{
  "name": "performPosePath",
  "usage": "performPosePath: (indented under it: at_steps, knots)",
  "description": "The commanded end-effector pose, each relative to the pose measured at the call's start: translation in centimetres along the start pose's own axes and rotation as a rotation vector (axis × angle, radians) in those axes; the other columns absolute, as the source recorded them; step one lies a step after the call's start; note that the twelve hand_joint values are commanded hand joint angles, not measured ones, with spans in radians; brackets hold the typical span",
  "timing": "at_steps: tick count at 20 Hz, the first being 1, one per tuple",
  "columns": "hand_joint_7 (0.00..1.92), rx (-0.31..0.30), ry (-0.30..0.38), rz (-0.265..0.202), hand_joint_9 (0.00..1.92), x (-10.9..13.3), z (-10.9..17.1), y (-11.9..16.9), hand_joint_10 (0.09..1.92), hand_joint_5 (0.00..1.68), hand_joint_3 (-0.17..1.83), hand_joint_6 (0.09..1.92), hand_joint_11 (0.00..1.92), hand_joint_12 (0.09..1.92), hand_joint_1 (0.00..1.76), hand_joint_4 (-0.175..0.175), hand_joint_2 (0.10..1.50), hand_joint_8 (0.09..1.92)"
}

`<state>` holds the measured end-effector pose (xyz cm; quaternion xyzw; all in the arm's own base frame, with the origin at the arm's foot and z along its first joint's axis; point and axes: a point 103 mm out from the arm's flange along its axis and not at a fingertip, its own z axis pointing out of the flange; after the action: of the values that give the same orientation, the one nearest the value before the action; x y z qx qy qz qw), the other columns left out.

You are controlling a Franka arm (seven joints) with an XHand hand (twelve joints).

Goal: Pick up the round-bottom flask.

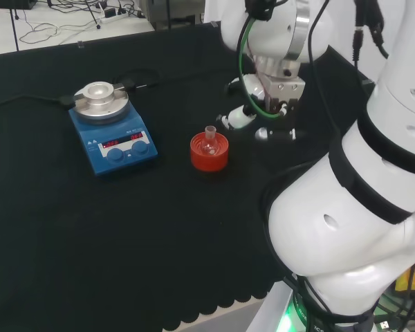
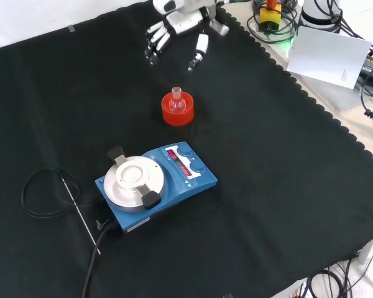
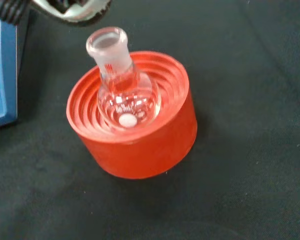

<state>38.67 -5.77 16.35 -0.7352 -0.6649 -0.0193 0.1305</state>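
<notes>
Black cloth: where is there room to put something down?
Lots of bare black cloth lies right of the blue stirrer plate in the front view, and near the cloth's front edge. It is tighter between the stirrer and the red ribbed stand holding the round-bottom flask, and under the hand.

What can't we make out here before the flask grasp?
- Hand palm: head view, covered by the arm's wrist.
- Display on the blue stirrer: too small, both wide views.
- White spot in the round-bottom flask: wrist view, unclear whether stir bar or glare.
- Red stand underside: hidden.
</notes>
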Motion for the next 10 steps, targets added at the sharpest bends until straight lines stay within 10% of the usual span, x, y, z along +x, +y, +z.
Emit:
performPosePath:
  at_steps: [1, 10]
  knots:
    - [0.19, 0.009, 0.017, -0.031, 0.38, 0.7, 3.8, 0.6, 0.64, 0.56, 0.53, 0.09, 0.04, 1.40, 0.84, -0.012, 0.66, 0.58]
    - [0.18, -0.027, 0.046, -0.052, 0.38, 1.6, 5.6, 1.3, 0.63, 0.61, 0.57, 0.09, 0.04, 1.40, 0.88, -0.013, 0.63, 0.58]
